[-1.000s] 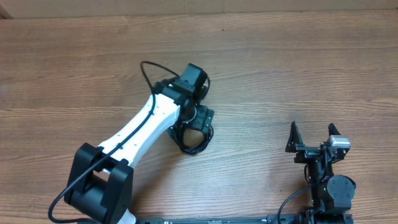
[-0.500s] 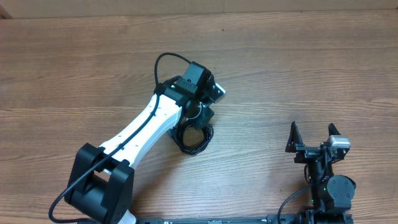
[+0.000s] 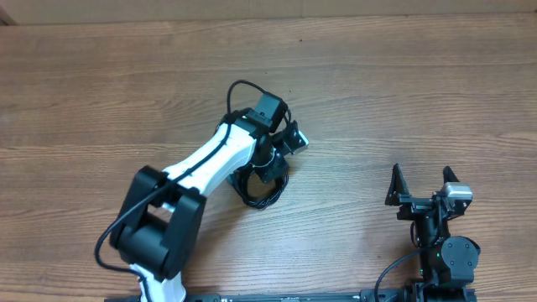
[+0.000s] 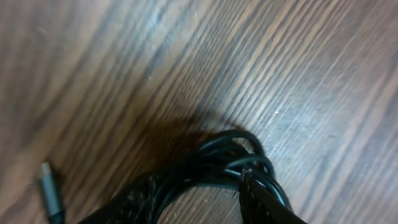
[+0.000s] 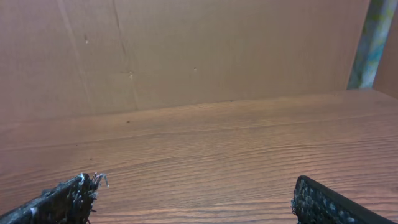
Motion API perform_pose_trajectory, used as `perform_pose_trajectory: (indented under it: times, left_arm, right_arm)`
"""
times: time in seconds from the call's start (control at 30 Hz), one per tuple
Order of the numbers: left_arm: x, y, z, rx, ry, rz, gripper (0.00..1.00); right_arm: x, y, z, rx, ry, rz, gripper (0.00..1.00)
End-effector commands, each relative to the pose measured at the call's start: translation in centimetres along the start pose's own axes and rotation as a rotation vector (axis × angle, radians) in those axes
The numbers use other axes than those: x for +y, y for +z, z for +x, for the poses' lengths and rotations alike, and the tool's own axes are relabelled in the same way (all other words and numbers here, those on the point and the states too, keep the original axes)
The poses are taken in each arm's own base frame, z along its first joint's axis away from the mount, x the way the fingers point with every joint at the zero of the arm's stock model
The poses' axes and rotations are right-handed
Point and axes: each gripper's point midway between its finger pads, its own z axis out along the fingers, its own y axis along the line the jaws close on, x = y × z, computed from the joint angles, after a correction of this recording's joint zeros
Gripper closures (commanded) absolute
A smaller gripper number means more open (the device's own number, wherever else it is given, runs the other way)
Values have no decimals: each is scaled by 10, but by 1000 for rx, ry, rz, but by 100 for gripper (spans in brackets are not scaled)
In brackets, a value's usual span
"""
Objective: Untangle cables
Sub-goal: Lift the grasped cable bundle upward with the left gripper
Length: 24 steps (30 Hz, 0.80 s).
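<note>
Near the middle of the brown wooden table (image 3: 403, 101), your left jaws are closing on the tangled bundle of thin black cables (image 3: 256, 197) right under them; your right jaws gape wide, well apart.

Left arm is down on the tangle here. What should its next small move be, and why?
Probably closing the left gripper on the bundle. Its fingers flank the cable bundle but are not yet closed on it, and the bundle lies on the table in one knot. Raising it would likely let strands hang apart for the open, empty right gripper.
</note>
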Motion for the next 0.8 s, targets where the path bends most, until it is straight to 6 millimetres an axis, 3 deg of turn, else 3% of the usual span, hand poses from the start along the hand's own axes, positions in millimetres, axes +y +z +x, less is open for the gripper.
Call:
perform_pose_trajectory:
  times: [0.0, 0.07, 0.17, 0.33, 0.4, 0.47, 0.57, 0.77]
  left_arm:
    - [-2, 16, 9, 42, 22, 24, 58]
    - [-2, 22, 12, 57, 19, 32, 64]
    - [-3, 28, 16, 72, 15, 40, 82]
    - [-3, 28, 16, 73, 14, 41, 85]
    - [-3, 28, 16, 73, 13, 41, 91]
    - [-3, 28, 15, 71, 6, 43, 91]
    - [-3, 28, 16, 72, 7, 43, 77]
    - [-4, 28, 16, 74, 7, 43, 76]
  right_arm:
    - [1, 0, 3, 1, -2, -8, 0]
    - [1, 0, 3, 1, -2, -8, 0]
    - [1, 0, 3, 1, -2, -8, 0]
    - [1, 0, 3, 1, -2, -8, 0]
    - [1, 0, 3, 1, -2, -8, 0]
    - [1, 0, 3, 1, -2, -8, 0]
    - [1, 0, 3, 1, -2, -8, 0]
    - [1, 0, 3, 1, -2, -8, 0]
